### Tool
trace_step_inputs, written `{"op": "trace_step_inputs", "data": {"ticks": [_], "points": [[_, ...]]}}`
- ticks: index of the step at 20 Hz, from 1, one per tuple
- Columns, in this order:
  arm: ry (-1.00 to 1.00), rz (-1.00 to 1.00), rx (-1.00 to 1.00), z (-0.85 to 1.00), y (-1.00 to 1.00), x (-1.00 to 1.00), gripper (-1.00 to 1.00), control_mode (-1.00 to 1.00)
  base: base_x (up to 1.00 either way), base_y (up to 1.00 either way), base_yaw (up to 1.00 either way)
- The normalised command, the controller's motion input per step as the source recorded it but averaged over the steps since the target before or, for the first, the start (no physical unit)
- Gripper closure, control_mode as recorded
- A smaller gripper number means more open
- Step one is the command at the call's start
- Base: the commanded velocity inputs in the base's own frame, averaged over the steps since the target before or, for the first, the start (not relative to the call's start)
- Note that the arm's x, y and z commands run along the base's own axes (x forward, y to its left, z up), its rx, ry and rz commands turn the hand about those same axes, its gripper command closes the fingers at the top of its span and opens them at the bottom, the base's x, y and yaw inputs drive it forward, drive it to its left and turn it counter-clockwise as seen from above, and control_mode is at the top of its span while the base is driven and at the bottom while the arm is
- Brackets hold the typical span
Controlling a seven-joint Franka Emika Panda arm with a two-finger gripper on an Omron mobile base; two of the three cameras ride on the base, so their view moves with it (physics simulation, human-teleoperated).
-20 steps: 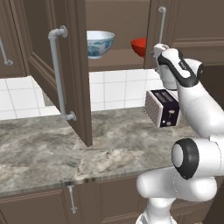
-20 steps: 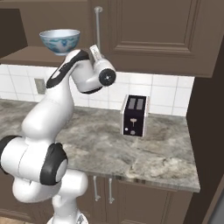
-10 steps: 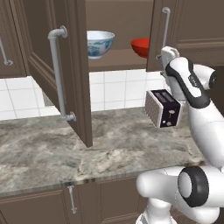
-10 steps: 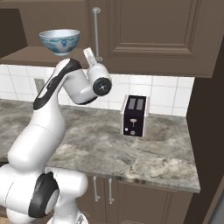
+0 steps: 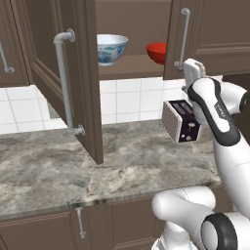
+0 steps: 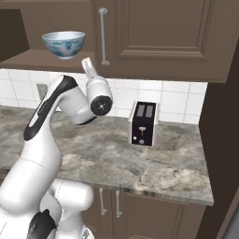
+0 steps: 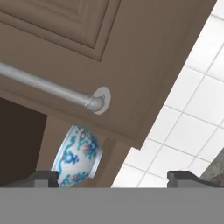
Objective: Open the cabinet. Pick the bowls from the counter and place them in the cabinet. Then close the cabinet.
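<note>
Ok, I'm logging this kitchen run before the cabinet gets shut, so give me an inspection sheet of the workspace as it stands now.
Surface: grey-brown marbled counter; no bowls left on it.
Job's things: white-and-blue bowl and red bowl both sit on the cabinet shelf; left door swung wide open, right door looks shut.
Clutter: a toaster stands on the counter by the tiled wall.
Grippers: gripper open and empty, raised just below the right door's handle.
Cables: nothing seen.
Surroundings: white tiled wall, low cabinets under the counter.
</note>
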Motion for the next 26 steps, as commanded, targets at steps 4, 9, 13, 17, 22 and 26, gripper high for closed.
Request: {"op": "trace_step_inputs", "data": {"ticks": [4,9,13,17,22,26], "points": [[0.10,-0.06,0.00,0.10,0.00,-0.76,-1.00,-1.00,0.00,0.00,0.00],[0.10,-0.15,-0.07,0.11,0.00,-0.66,-1.00,-1.00,0.00,0.00,0.00],[0.07,-0.11,-0.31,0.25,0.01,-0.48,-1.00,-1.00,0.00,0.00,0.00],[0.02,0.00,-0.25,0.10,-0.09,-0.68,-1.00,-1.00,0.00,0.00,0.00],[0.00,0.09,-0.21,0.00,-0.15,-0.65,-1.00,-1.00,0.00,0.00,0.00],[0.00,0.15,-0.19,0.00,-0.05,-0.62,-1.00,-1.00,0.00,0.00,0.00]]}}
